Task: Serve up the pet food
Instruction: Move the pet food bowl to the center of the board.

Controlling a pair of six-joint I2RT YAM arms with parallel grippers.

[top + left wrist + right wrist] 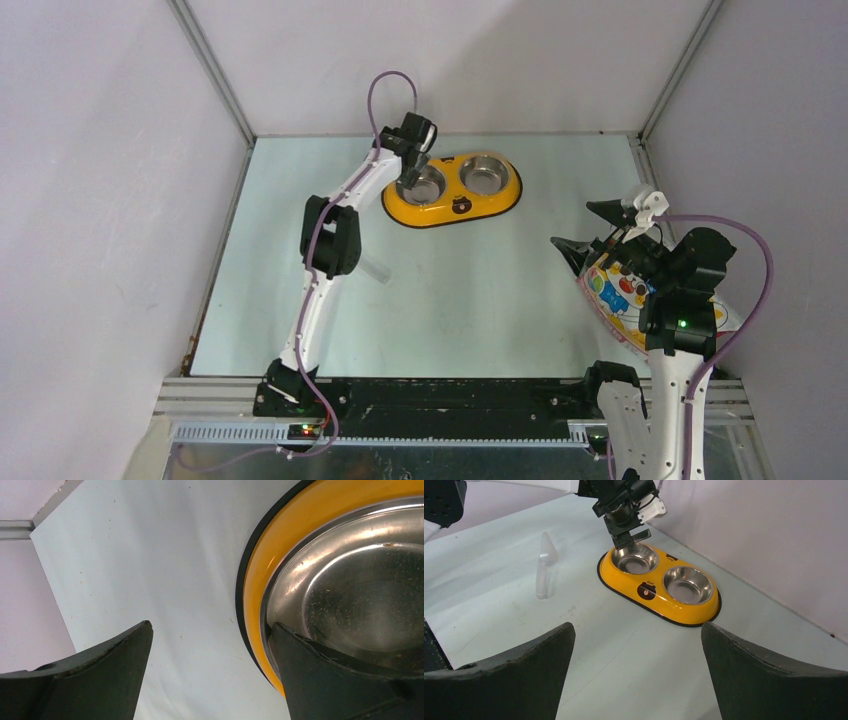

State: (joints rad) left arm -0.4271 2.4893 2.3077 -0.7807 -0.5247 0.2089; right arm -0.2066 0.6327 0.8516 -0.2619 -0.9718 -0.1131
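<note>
On the table (450, 310), at its right edge, the pet food bag (612, 292) lay beneath the right gripper (588, 232), behind its wide-spread jaws; the left gripper (412, 178), jaws also spread, hung over the yellow double bowl (452, 210), at its left cup.

Light is bright, even and soft from above; I see only faint shadows on the table (480, 300). Glare streaks the steel cup (310, 575) up close. My wrist-camera fingers (514, 675) read dark, nearly detailless.
</note>
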